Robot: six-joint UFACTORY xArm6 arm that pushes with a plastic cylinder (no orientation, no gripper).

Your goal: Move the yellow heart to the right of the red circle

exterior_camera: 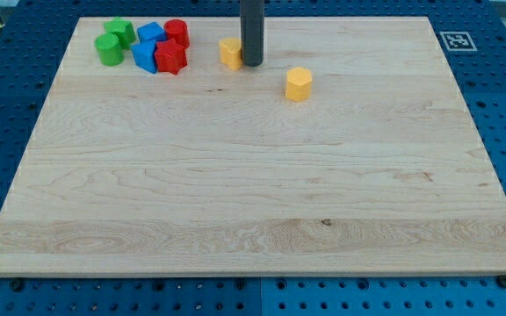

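Yellow hexagon block (298, 84) is sitting apart, nearest the camera.
My tip (252, 63) is touching the yellow heart (230, 53) near the top edge; no jaws, just a rod.

Only robot part visible: a straight dark rod (251, 31), charcoal to near-black, plain cylinder, same width along the visible length. Surface smooth, matte, with a faint lighter vertical sheen down its left side. My tip (251, 64) is the rod's lower end, cut flat, edge maybe slightly rounded, hard to tell at this size. No cables, screws, labels or markings show on it. Upper part runs out of the view's top, so the arm itself, its joints and housing are not seen. No colour bands, no seam visible anywhere on the rod.
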